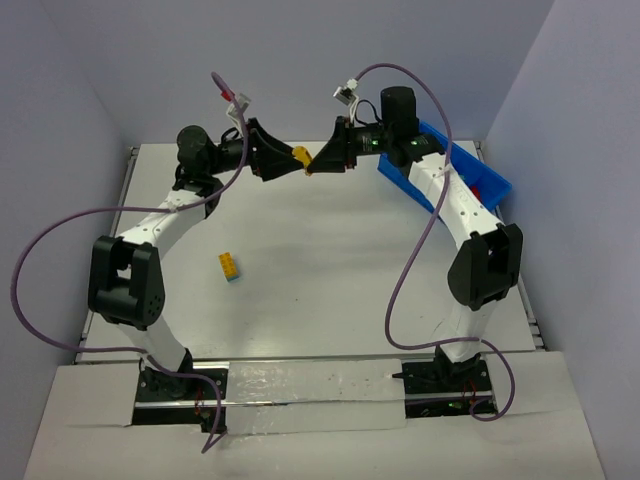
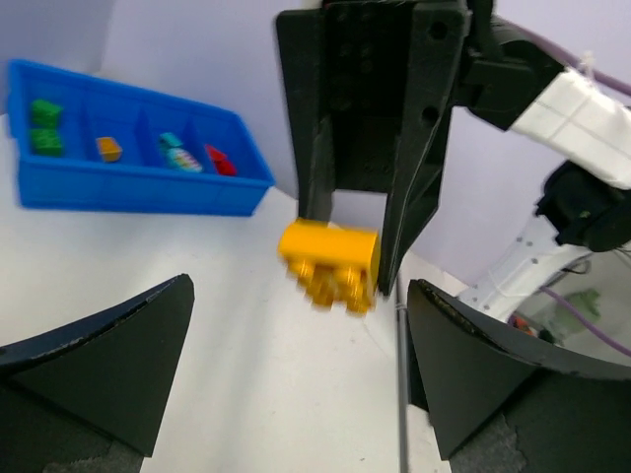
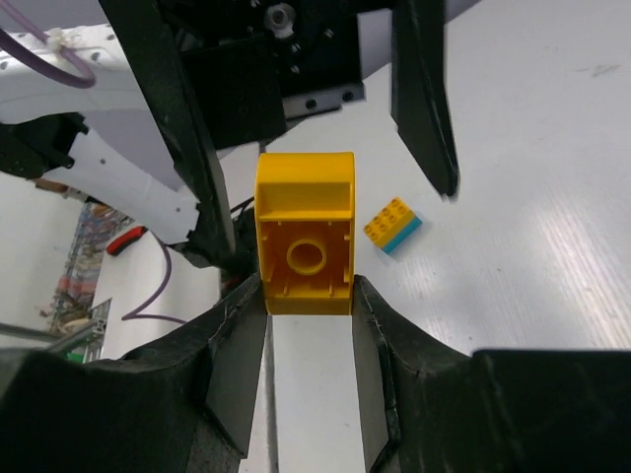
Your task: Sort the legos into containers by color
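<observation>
Over white table, right pincer clamps yellow brick, left pincer gapes; left wrist and top views show sorted bricks.

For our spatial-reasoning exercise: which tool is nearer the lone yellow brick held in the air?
Right. The right tool clamps the yellow brick; the left tool is open, fingers either side, not touching.
</observation>
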`<action>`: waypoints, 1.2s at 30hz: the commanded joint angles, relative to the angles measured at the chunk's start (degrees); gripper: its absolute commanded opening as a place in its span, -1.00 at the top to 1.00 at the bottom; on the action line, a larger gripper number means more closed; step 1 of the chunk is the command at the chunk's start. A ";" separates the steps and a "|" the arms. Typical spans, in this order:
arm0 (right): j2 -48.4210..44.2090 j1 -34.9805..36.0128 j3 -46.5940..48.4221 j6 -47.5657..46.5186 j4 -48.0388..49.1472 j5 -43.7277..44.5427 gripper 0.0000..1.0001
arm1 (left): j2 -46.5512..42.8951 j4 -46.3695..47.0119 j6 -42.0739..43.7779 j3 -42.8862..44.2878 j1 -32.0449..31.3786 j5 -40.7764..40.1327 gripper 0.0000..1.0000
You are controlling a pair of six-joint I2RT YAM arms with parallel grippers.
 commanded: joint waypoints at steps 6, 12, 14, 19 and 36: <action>-4.59 -16.74 -1.82 -7.06 -9.56 22.66 1.00 | -11.35 -28.31 32.83 3.50 5.79 -17.44 -0.98; -3.02 -24.52 -2.59 -5.19 -11.23 47.04 1.00 | -13.57 -37.54 41.76 1.48 4.49 -34.13 -0.99; -1.65 -26.31 -2.24 -3.65 -11.06 52.07 1.00 | -13.60 -37.97 42.02 0.71 4.42 -36.04 -0.98; 4.48 -27.05 0.82 1.00 -10.54 61.57 1.00 | -11.59 -41.36 41.54 1.65 4.45 -39.63 -0.99; 20.69 -26.80 10.81 2.96 -6.27 70.78 1.00 | -9.15 -46.64 36.39 2.20 5.56 -48.99 -0.98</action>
